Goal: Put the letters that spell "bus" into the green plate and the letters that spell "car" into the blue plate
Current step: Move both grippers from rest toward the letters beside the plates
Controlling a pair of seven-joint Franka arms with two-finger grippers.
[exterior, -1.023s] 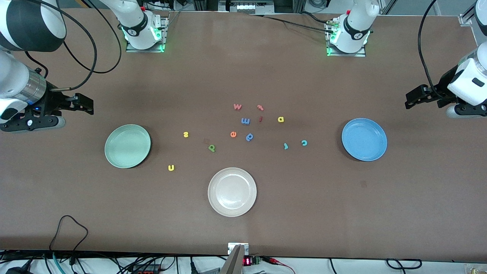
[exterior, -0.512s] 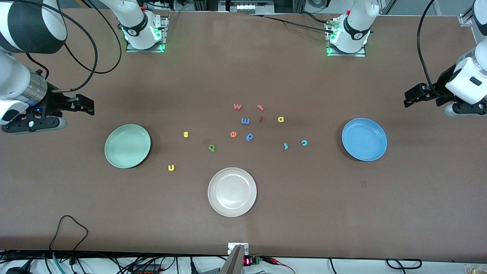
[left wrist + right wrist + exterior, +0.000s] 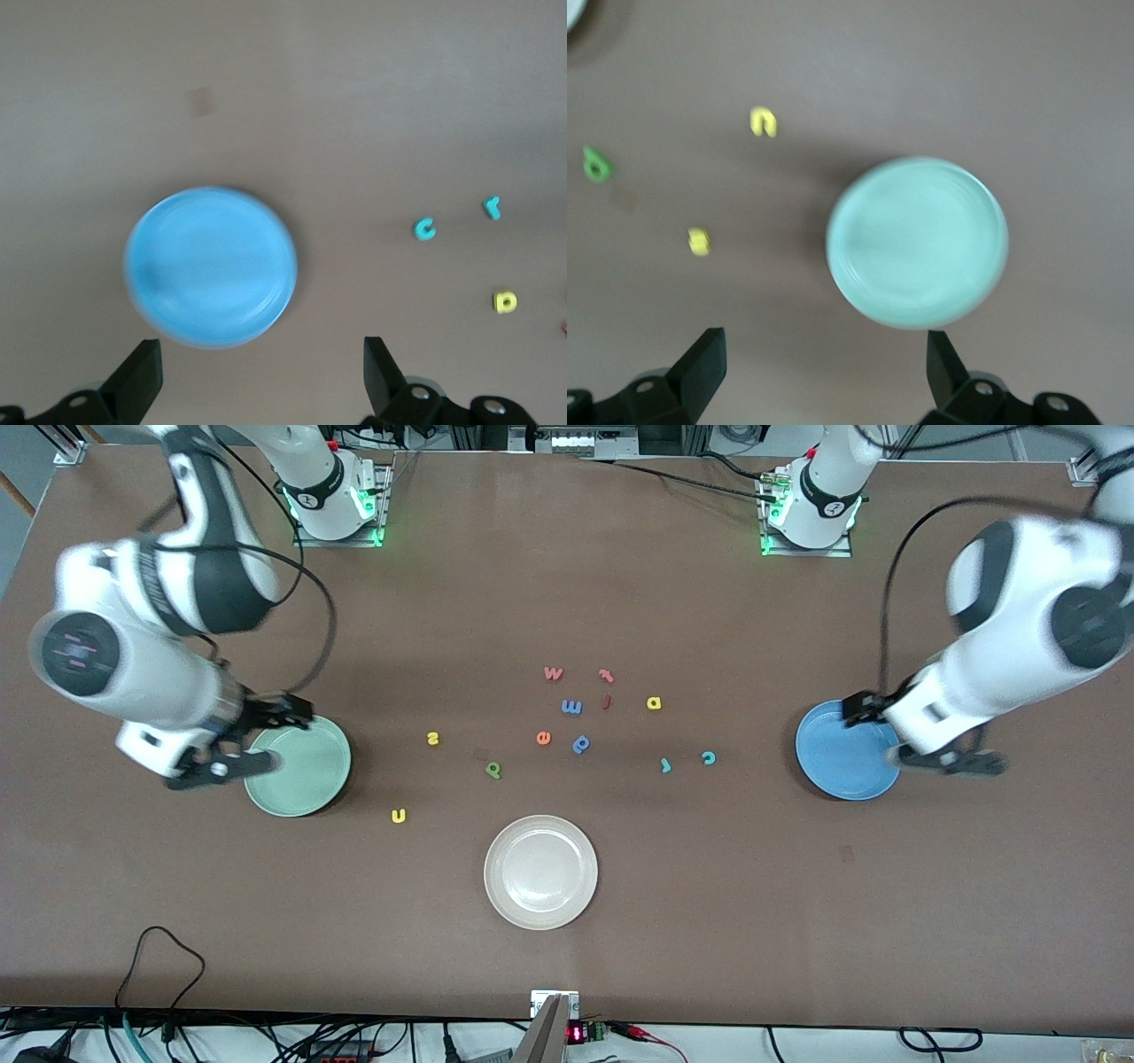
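The green plate [image 3: 306, 775] [image 3: 917, 241] lies toward the right arm's end of the table. My right gripper [image 3: 221, 766] [image 3: 824, 345] hangs open and empty over its outer rim. The yellow s [image 3: 432, 737] [image 3: 699, 241], green b [image 3: 493, 770] [image 3: 596, 165] and yellow u [image 3: 399, 815] [image 3: 763, 121] lie on the table beside that plate. The blue plate [image 3: 837, 753] [image 3: 211, 266] lies toward the left arm's end, with my left gripper [image 3: 948, 762] [image 3: 259, 354] open and empty over its outer rim. Beside it lie the teal c [image 3: 708, 757] [image 3: 424, 229], teal r [image 3: 665, 764] [image 3: 492, 207] and yellow a [image 3: 654, 702] [image 3: 504, 302].
A cream-white plate [image 3: 540, 872] sits nearest the front camera, mid-table. Other loose letters lie in the middle: red w [image 3: 553, 673], a red r-like letter [image 3: 606, 676], red i [image 3: 607, 702], blue m [image 3: 572, 707], orange e [image 3: 543, 737] and blue p [image 3: 581, 744].
Both arms have swung in from the table's ends, the right gripper to the green plate and the left gripper to the blue plate. The letters and plates have not moved.
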